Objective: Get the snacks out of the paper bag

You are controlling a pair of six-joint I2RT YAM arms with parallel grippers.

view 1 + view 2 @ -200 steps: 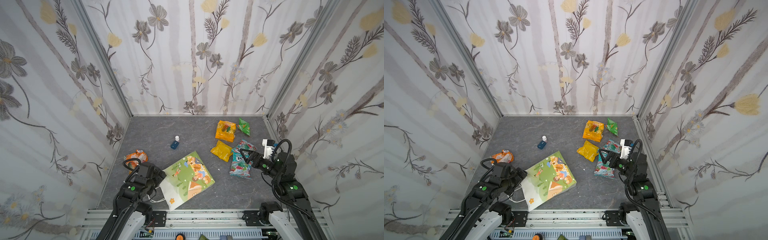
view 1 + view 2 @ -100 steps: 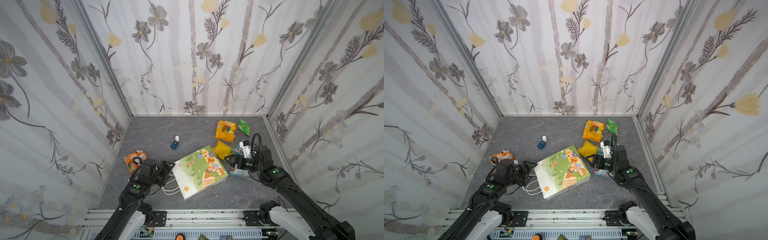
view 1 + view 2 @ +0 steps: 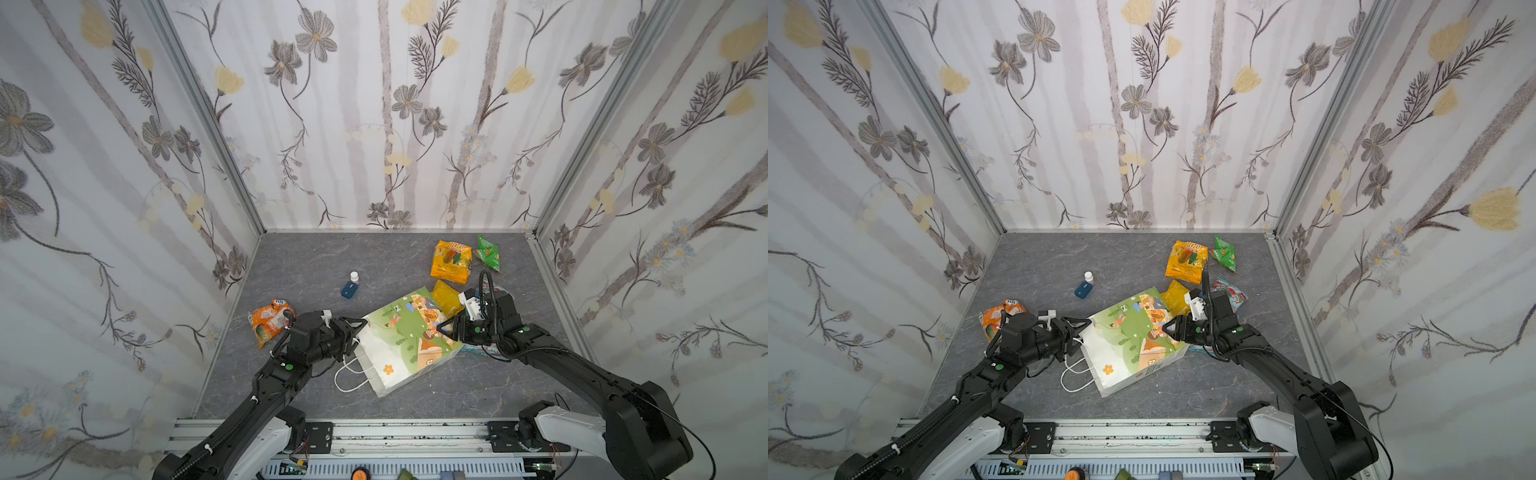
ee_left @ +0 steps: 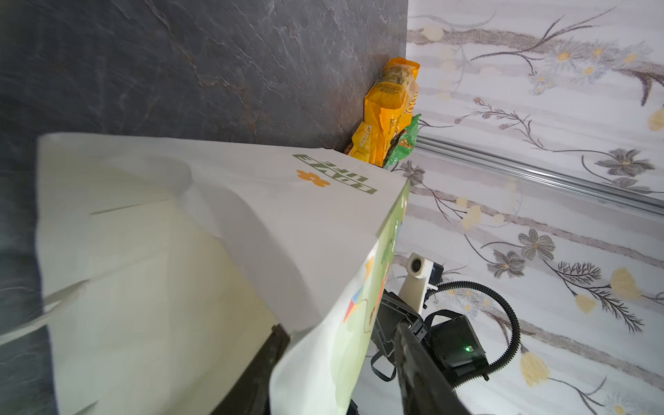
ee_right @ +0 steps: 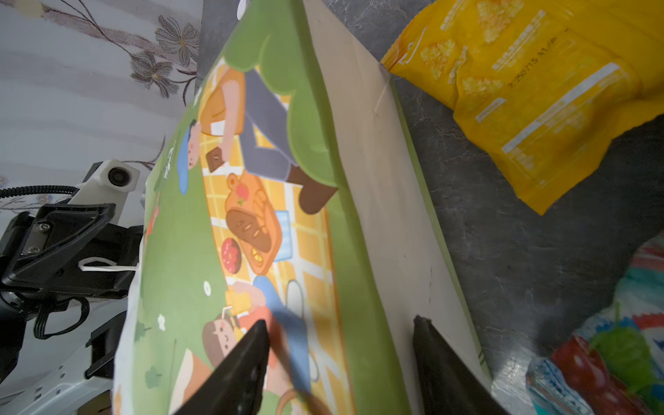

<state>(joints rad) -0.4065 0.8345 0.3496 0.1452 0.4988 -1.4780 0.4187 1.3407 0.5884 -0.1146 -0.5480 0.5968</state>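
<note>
Nearest the lower edge in both top views, the white cord handles (image 3: 347, 376) lie looped on the grey table (image 3: 457, 395). Just above them, at centre frame, the paper bag (image 3: 399, 345) lies on its side, puffed out, cartoon print up and mouth toward the left. The left gripper (image 3: 358, 328) is at that mouth. In the left wrist view its fingers (image 4: 267, 363) stand apart on either side of the printed wall at the rim, one with a clear gap to the paper, so nothing is clamped. The right gripper (image 3: 441, 328) sits at the bag's closed end, right of centre. The right wrist view shows its jaws spread astride the bottom fold — whether they press the paper I cannot tell.

The snacks in view lie outside the bag. The teal packets (image 3: 1231, 293) are beside and partly under the right arm, and a yellow packet (image 3: 446, 297) touches the bag's far corner. Further back, at the table's upper right, the large orange-yellow packet (image 3: 451, 262) has the green packet (image 3: 487, 253) just beside it. Left of centre lies an orange-and-white packet (image 3: 270, 320) — beyond it, the small blue bottle (image 3: 350, 286).
</note>
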